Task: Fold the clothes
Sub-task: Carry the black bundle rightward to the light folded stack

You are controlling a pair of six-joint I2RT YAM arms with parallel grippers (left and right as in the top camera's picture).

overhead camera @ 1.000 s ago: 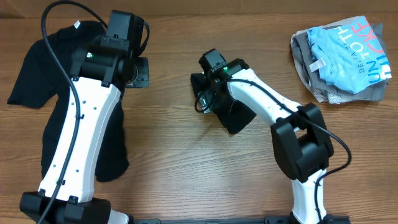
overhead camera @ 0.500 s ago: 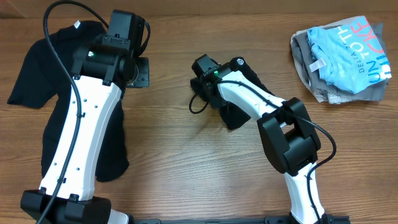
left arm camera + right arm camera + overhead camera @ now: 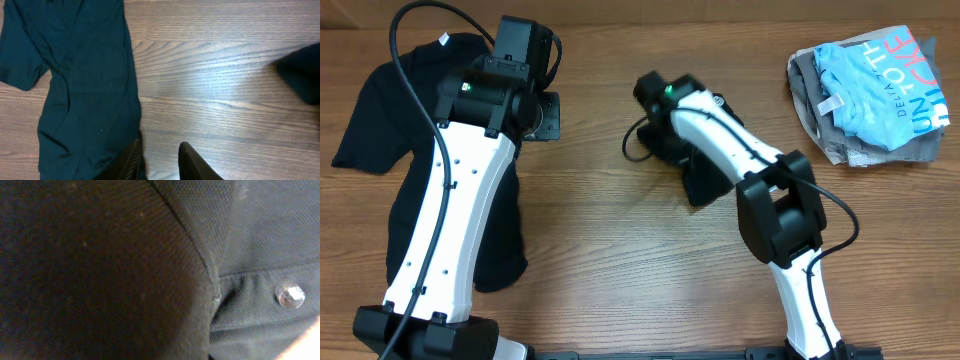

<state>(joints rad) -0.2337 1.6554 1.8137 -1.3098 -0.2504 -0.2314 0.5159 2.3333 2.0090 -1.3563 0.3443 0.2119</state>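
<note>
Across the brown wooden table [image 3: 600, 260], a limp black short-sleeved shirt [image 3: 380, 120] is lying spread at the left. The left gripper [image 3: 160, 152] is hovering at its edge, jaws apart and empty. A crumpled black knit garment [image 3: 705, 185] is lying mid-table, hiding the right gripper [image 3: 655, 100], so I cannot tell its grip. The cloth looks soft and light; pinching it at the hems seems best.

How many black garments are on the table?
2. One black shirt lies spread at the left; one bunched black garment sits mid-table. Others may be hidden in the clothes pile at the right.
</note>
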